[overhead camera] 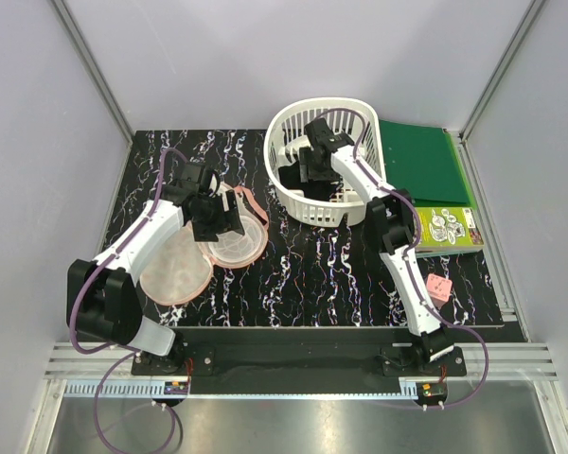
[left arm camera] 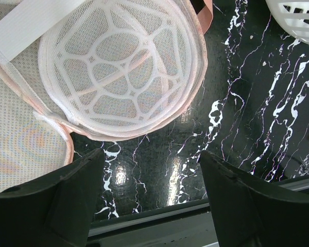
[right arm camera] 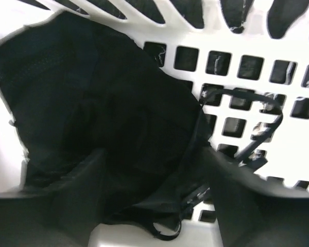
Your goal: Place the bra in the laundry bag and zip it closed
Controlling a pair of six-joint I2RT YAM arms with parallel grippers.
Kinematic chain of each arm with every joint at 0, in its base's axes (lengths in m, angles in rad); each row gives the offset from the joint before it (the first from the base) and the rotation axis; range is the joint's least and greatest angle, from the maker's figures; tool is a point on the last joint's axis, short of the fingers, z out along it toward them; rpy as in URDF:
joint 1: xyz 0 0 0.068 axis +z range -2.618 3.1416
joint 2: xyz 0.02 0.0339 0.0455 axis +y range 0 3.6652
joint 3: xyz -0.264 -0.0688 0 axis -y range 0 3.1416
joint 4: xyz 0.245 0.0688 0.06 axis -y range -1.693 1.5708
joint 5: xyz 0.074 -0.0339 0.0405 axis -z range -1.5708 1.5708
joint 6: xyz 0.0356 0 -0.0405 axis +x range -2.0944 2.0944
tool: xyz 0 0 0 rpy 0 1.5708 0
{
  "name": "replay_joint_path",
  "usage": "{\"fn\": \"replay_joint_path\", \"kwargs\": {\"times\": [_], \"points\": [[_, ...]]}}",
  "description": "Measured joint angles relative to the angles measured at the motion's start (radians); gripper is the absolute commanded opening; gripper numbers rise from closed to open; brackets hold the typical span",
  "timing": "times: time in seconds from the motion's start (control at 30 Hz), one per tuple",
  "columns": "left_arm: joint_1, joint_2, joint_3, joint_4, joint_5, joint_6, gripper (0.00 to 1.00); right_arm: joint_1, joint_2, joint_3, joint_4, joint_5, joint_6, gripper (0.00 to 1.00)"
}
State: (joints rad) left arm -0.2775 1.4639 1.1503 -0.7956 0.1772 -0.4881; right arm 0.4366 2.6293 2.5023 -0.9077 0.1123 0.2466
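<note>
The laundry bag (overhead camera: 175, 274) lies open on the dark marble table at the left, its two pale mesh halves spread out; the left wrist view shows its mesh lining and white frame (left arm camera: 118, 67). My left gripper (overhead camera: 213, 216) hovers over the bag's right half, open and empty (left arm camera: 152, 185). The black bra (right arm camera: 118, 103) lies crumpled inside the white basket (overhead camera: 293, 118). My right gripper (overhead camera: 314, 161) is down in the basket, open, with its jaws on either side of the bra fabric (right arm camera: 154, 190).
A green board (overhead camera: 421, 161) lies to the right of the basket, with a printed packet (overhead camera: 445, 227) in front of it. A small pink thing (overhead camera: 439, 287) sits near the right arm. The basket's slotted wall (right arm camera: 247, 67) is close around my right gripper.
</note>
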Motion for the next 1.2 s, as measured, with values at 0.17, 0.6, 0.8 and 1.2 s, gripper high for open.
{"fn": "replay_joint_path", "kwargs": {"times": [0.17,0.6,0.8,1.2], "points": [[0.000,0.000,0.001,0.000,0.004,0.002,0.80,0.001,0.002,0.017,0.004,-0.010,0.010,0.07],[0.000,-0.004,0.001,0.000,0.022,-0.018,0.80,-0.017,-0.113,0.096,-0.031,-0.026,0.032,0.00],[-0.007,-0.031,0.001,0.000,0.026,-0.041,0.80,-0.014,-0.367,0.071,-0.085,-0.063,0.063,0.00],[-0.038,-0.149,-0.106,0.025,0.040,-0.116,0.81,0.103,-0.990,-0.459,-0.119,-0.308,0.093,0.00]]}}
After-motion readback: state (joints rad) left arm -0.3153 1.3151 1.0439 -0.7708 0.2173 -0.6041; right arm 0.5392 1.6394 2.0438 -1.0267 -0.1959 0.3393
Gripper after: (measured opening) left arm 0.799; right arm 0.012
